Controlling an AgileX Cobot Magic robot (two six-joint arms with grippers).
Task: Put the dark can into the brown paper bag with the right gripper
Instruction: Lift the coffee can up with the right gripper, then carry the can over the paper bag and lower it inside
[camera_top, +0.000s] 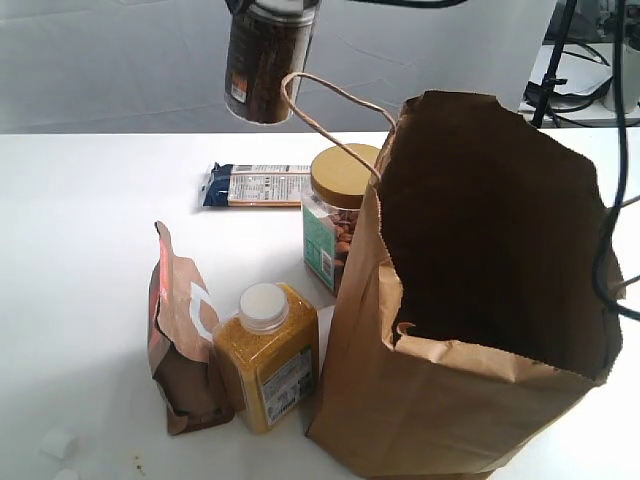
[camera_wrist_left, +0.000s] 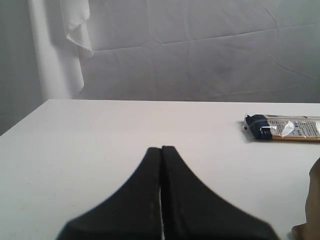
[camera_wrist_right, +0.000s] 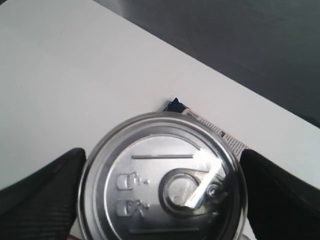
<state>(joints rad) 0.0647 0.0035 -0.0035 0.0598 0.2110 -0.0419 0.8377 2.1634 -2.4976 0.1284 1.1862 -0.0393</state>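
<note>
The right gripper (camera_wrist_right: 161, 192) clamps the dark can (camera_top: 265, 60) from both sides. Its black fingers (camera_wrist_right: 40, 195) press against the can's wall just under the silver pull-tab lid, which fills the right wrist view. The can hangs upright in the air, clear of the table (camera_top: 80, 230). In the exterior view it sits up and to the left of the brown paper bag (camera_top: 470, 400), and it is not over the bag's mouth.

The bag stands upright with its mouth wide open. One twisted loop handle (camera_top: 330, 110) arches from the bag's rim toward the can.

A nut jar (camera_top: 338, 215) with a tan lid stands right against the bag's left wall. A yellow bottle (camera_top: 268, 355) with a white cap stands beside the bag's lower left corner. A brown pouch (camera_top: 185, 340) leans against that bottle on the side away from the bag. A flat snack bar packet (camera_top: 255, 185) lies left of the jar, farther from the bag.

The left gripper (camera_wrist_left: 161, 150) is held well above the table with its jaws pressed together on nothing.
</note>
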